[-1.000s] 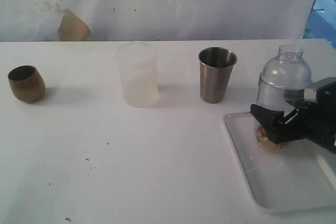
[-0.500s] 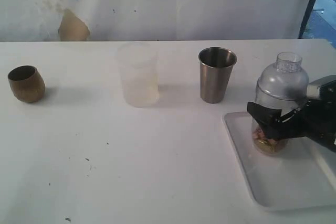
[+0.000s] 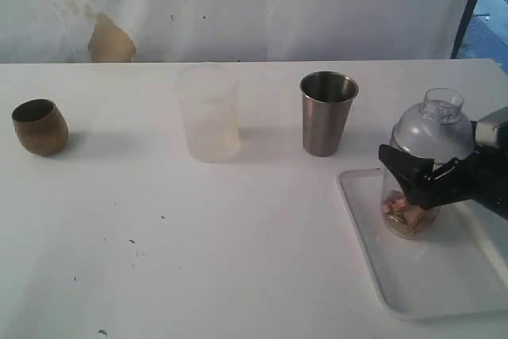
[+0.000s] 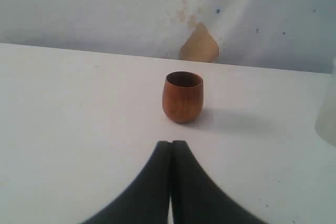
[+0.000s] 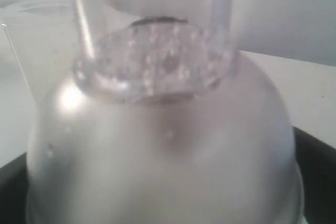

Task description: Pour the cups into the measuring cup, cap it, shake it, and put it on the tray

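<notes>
The measuring cup (image 3: 429, 129), clear with a domed cap, stands on the white tray (image 3: 421, 283) at the right, with brownish pieces at its bottom. My right gripper (image 3: 413, 176) is open, and its black fingers (image 3: 401, 166) flank the cup's body. The right wrist view is filled by the capped measuring cup (image 5: 163, 129), with a finger at each lower edge. The steel tumbler (image 3: 327, 113) stands upright left of the tray. The brown cup (image 3: 39, 126) sits upright at the far left. My left gripper (image 4: 171, 145) is shut and empty, a short way from the brown cup (image 4: 182, 97).
A frosted white plastic cup (image 3: 209, 113) stands between the brown cup and the tumbler; its edge also shows in the left wrist view as the frosted cup (image 4: 328, 114). A white wall with a brown patch (image 3: 109, 40) runs behind the table. The tray reaches the table's right front corner.
The measuring cup has come down and a little to the right, my right gripper has moved up, and the cup now sits lower on the tray. The cups at the left have not moved.
</notes>
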### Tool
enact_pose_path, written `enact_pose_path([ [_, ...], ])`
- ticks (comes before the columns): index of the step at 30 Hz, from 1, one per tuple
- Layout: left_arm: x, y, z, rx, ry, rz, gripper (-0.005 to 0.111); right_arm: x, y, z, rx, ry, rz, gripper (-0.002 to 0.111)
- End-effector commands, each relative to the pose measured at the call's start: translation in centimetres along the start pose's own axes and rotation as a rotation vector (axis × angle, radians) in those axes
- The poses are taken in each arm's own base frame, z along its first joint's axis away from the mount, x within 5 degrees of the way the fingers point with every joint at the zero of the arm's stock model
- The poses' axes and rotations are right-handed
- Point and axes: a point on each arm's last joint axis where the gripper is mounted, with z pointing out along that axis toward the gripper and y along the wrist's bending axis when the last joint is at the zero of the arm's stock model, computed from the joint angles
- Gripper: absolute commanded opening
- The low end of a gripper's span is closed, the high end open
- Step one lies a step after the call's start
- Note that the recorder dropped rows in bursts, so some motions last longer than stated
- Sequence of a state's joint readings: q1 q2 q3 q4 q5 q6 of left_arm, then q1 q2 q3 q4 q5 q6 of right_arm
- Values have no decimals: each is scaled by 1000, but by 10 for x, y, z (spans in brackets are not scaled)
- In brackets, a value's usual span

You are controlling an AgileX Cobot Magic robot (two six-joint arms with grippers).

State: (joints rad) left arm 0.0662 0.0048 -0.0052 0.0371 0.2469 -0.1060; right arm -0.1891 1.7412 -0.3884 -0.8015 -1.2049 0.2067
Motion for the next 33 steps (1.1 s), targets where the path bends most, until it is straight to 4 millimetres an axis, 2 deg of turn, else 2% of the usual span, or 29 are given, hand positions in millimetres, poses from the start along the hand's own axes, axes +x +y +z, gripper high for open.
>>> enact_pose_path([
  [1,1,0,0,2,-3,-4,0,-14,2,-4,12,-56,-28,103],
  [14,1,0,0,2,-3,-4,0,-55,6,-18,44,-193,9,103],
  [19,1,0,0,2,-3,-4,0,-73,10,-27,47,-256,-26,103],
  [25,1,0,0,2,-3,-4,0,-108,14,-47,116,-418,32,103],
  [28,1,0,0,2,-3,-4,0,-129,21,-61,114,-512,36,103],
  [30,1,0,0,2,-3,-4,0,-141,29,-71,99,-566,26,99],
  [33,1,0,0,2,-3,-4,0,-157,41,-88,106,-616,-14,82],
])
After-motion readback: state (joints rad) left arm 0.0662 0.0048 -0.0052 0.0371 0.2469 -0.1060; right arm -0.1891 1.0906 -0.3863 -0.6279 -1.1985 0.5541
